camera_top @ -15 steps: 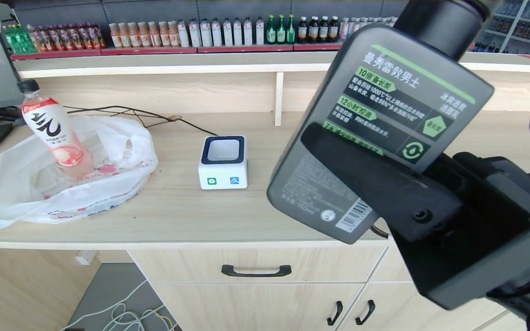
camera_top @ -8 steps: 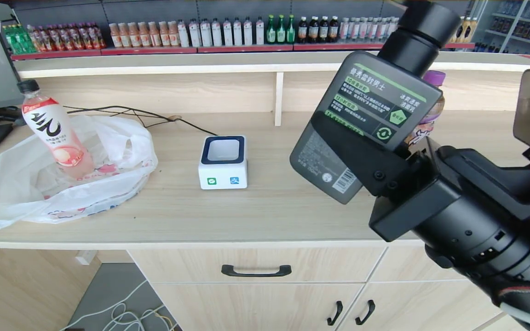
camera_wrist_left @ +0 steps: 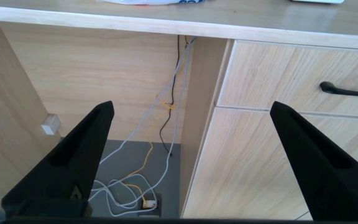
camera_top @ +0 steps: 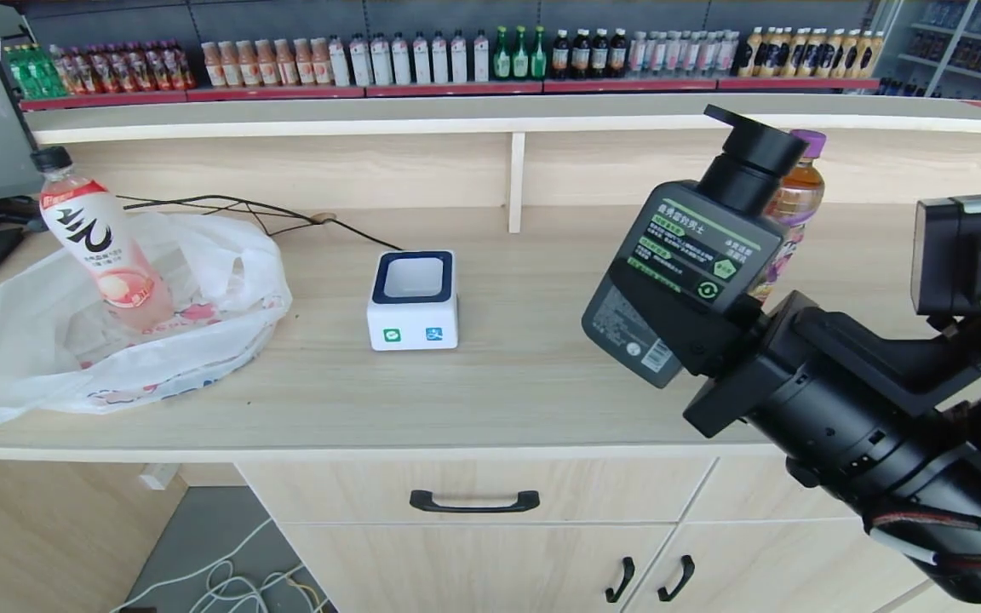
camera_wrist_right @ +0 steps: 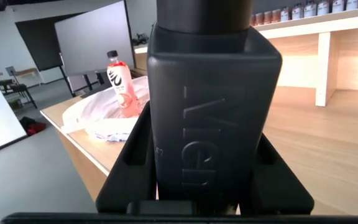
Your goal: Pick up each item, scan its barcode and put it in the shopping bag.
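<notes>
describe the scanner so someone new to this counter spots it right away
Start at the long wooden counter. Near its middle, between the white shopping bag and the dark grey bottle in the right gripper, sits the scanner. It is the lone white cube, with a dark-blue-framed window on top.

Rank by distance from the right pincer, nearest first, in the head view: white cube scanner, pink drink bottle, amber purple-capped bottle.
1. Amber purple-capped bottle, just behind the right pincer.
2. White cube scanner, mid-counter.
3. Pink drink bottle, far left.

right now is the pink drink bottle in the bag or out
In. The pink bottle stands slightly tilted inside the open white bag.
</notes>
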`<state>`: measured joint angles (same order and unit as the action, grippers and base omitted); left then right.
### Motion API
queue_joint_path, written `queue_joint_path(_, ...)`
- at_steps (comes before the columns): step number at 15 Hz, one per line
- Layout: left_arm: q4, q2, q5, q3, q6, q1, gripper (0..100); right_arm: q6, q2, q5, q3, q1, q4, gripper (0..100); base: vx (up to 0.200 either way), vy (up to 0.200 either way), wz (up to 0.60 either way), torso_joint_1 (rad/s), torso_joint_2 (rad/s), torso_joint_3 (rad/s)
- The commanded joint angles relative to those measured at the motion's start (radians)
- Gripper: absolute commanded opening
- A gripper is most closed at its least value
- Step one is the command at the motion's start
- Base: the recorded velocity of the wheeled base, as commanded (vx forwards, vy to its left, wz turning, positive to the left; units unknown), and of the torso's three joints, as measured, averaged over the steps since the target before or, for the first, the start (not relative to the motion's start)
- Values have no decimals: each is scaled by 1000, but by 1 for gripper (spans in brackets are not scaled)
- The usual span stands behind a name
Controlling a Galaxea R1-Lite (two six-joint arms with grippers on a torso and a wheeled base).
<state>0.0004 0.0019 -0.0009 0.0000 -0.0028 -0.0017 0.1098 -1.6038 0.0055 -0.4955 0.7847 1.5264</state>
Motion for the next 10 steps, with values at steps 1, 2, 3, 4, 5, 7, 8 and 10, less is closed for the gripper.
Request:
queue_joint_path(1, 0, 0, -1, 0, 0, 0, 100, 1, -5, 1, -5, -1, 1, 0, -200, 0, 0, 17, 7, -2)
queue_joint_path(2, 0, 0, 1, 0, 0, 0, 100, 1, -7, 1, -9, -1, 1, 0, 0, 0, 0, 0, 0, 0)
queue_joint_path(3, 0, 0, -1, 0, 0, 0, 100, 1, -8, 2, -12, -1, 1, 0, 0, 0, 0, 0, 0, 0)
queue_joint_path(4, 0, 0, -1, 0, 0, 0, 100, 1, -11, 2, -15, -1, 1, 0, 0, 0, 0, 0, 0, 0)
queue_joint_path(5, 0, 0, -1, 0, 0, 0, 100, 1, -11, 2, -20, -1, 1, 0, 0, 0, 0, 0, 0, 0)
queue_joint_path(7, 0, 0, -1, 0, 0, 0, 100, 1, -13, 2, -35, -1, 1, 0, 0, 0, 0, 0, 0, 0)
queue_joint_path(8, 0, 0, 1, 0, 0, 0, 100, 1, -13, 4, -35, -1, 1, 0, 0, 200, 0, 22, 7, 2)
queue_joint_path(10, 0, 0, 1, 0, -5, 0, 100, 1, -10, 4, -34, -1, 1, 0, 0, 200, 0, -5, -3, 5)
